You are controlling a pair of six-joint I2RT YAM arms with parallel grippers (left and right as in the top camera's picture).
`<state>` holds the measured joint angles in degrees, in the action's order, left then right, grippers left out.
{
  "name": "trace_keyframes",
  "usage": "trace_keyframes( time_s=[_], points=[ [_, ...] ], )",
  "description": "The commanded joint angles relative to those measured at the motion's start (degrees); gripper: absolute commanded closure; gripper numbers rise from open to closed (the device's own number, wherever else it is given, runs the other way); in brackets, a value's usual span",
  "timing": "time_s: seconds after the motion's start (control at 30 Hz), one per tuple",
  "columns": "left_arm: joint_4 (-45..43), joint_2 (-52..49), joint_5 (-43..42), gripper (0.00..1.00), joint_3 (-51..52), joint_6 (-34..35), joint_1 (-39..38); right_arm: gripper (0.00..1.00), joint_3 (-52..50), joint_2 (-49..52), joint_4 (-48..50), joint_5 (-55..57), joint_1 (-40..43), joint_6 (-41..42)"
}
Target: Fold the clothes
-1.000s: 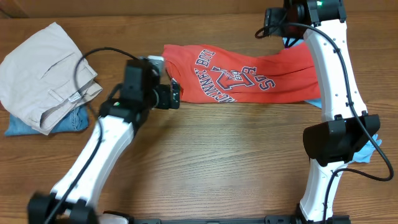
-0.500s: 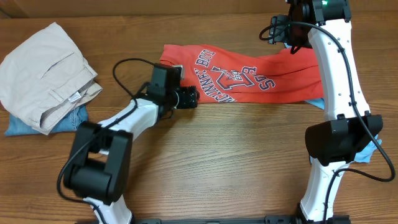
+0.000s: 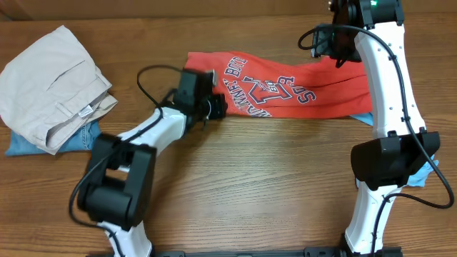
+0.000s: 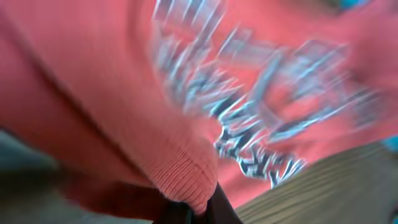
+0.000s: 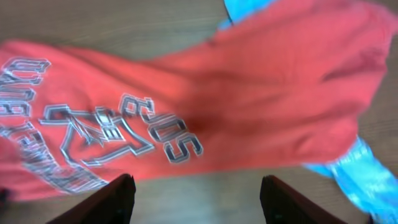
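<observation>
Left gripper (image 3: 218, 108) clamped on ribbed hem of red-orange T-shirt (image 3: 293, 89), at shirt's lower left edge; wrist view blurred. Right gripper (image 3: 337, 44) released, fingers (image 5: 121, 198) wide apart, above shirt's right end. T-shirt lies stretched along far side of table (image 3: 250, 185), lettering up. Light blue shirt (image 3: 362, 118) partly under its right end. Beige trousers (image 3: 50, 82) on jeans (image 3: 82, 137), far left.

One left pincer (image 3: 218, 107) and one right pincer (image 5: 199, 186), with one red-orange T-shirt (image 3: 285, 89) between. One sky-blue shirt (image 5: 367, 180) near the right pincer. One pair of beige trousers (image 3: 50, 86), one pair of jeans (image 3: 80, 139), well apart from the left pincer.
</observation>
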<state>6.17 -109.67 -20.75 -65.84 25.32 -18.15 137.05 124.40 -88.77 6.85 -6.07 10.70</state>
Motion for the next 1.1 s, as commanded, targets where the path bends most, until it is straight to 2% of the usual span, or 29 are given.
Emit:
trace_keyframes(
  time_s=[0.0, 0.2, 0.37, 0.63, 0.8, 0.93, 1.07],
  points=[
    [1.7, 12.8, 0.5, 0.96, -10.9, -5.1, 3.0, 0.32, 1.3, -2.1, -3.2, -0.2, 3.3, 1.8],
    [7.2, 18.7, 6.6, 0.96, -20.1, -8.6, 5.7, 0.31, 1.2, -2.1, -8.3, -6.1, 8.8, 0.5],
    [8.9, 19.1, 7.3, 0.96, -21.4, -8.0, 7.0, 0.31, -1.8, -2.0, -8.3, -13.2, 11.6, -5.9],
    [10.4, 19.1, 12.4, 0.96, -21.4, -8.7, 7.1, 0.31, -14.7, -2.0, -6.3, -14.7, 11.5, -12.5],
    [10.6, 19.1, 12.4, 0.96, -21.4, -9.0, 7.1, 0.31, -25.4, -2.0, 1.1, -13.3, 11.5, -12.8],
    [11.2, 19.1, 12.4, 0.96, -21.4, -9.0, 7.1, 0.25, -33.9, -2.0, 10.5, -6.4, 11.5, -14.2],
    [12.0, 19.1, 12.4, 0.96, -21.4, -9.0, 7.1, 0.25, -40.6, -2.0, 21.2, -2.9, 11.5, -14.2]
  ],
)
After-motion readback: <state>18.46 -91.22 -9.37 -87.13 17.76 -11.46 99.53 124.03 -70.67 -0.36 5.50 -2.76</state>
